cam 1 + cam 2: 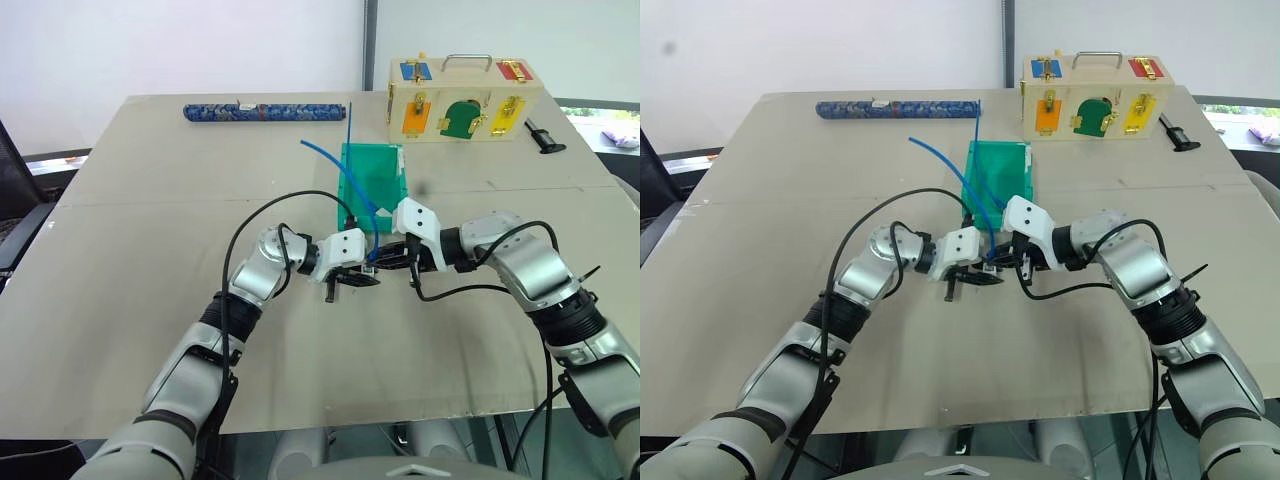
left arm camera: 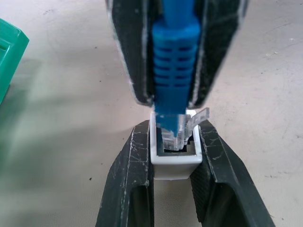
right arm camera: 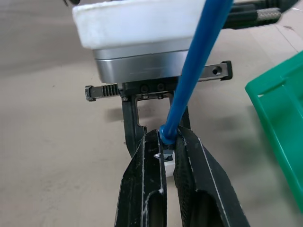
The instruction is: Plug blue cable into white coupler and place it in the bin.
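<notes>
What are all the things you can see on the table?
blue cable: one, bright blue, plug end in the right fingers, partly in the coupler, the rest rising over the bin
white coupler: one, white, between the left fingers
bin: one, teal-green, mid-table behind the grippers
patterned rod: one, dark blue, far left
wooden box: one, pale with coloured latches, far right
black tool: one, right of the box
table: one, beige
left gripper: black fingers, shut on coupler
right gripper: black fingers, shut on cable

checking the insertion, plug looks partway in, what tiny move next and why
Probably push the right gripper straight on toward the left gripper. The blue cable's clear plug sits only partly inside the white coupler, its latch tab still outside the socket rim, so it does not look seated.
</notes>
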Robot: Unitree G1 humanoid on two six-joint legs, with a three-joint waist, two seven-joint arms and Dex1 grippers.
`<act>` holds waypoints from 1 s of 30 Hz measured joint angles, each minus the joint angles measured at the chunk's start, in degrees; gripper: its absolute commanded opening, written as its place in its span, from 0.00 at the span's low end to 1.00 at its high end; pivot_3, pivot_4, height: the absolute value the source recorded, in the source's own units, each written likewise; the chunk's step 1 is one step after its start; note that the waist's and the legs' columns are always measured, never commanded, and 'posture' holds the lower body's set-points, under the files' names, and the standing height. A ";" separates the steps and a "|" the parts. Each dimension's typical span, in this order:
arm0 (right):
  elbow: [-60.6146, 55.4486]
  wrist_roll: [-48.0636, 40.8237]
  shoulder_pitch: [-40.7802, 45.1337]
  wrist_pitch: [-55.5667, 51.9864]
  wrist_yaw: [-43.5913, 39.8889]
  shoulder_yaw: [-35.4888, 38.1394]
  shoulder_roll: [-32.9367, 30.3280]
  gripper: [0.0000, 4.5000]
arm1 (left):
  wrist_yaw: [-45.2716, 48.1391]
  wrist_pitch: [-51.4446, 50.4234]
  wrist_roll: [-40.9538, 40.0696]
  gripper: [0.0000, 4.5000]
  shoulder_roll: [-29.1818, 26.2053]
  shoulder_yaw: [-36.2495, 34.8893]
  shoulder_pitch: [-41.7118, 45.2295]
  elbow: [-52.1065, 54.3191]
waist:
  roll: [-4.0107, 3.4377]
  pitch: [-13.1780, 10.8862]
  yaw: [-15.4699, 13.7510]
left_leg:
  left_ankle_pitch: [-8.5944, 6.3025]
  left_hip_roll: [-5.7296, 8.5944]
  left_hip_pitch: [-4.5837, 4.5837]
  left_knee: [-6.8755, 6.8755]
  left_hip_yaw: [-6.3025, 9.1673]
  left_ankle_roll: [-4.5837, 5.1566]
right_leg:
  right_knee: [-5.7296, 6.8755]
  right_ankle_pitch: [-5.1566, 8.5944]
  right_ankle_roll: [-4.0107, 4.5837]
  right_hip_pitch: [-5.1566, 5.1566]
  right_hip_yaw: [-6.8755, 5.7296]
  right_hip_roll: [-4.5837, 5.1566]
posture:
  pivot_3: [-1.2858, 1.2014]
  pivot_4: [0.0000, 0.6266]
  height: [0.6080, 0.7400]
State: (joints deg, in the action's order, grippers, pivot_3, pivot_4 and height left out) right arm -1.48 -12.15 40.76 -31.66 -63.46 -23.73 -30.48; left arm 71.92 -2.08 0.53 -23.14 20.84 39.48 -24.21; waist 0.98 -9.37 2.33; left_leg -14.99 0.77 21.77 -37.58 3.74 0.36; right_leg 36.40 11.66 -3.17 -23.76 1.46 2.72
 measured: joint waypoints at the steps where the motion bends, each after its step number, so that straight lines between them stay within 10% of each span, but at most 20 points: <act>1: 0.51 0.59 0.62 0.64 -0.67 -0.48 0.02 0.00 | -0.01 0.00 0.01 0.09 -0.03 -0.01 -0.02 0.00 | 0.00 0.00 0.01 | 0.00 0.00 0.00 0.00 0.00 0.00 | 0.01 0.00 0.00 0.00 0.00 0.00 | 0.52 0.24 1.00; 30: 7.15 7.50 -0.73 11.27 -2.17 -0.90 4.27 0.07 | -0.99 -0.64 0.48 0.09 -0.01 -0.20 -0.96 -0.01 | 0.12 0.79 0.15 | 0.00 -0.03 -0.23 0.01 0.00 0.00 | 0.05 0.01 0.01 0.19 0.01 -0.04 | 0.52 0.24 1.00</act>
State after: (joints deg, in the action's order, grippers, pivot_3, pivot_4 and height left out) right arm 5.67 -4.65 40.03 -20.39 -65.63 -24.63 -26.21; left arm 70.92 -2.72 1.01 -23.15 20.64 38.52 -24.22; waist 1.10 -8.57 2.48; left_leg -14.99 0.73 21.54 -37.57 3.74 0.36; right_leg 36.45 11.67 -3.16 -23.57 1.47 2.68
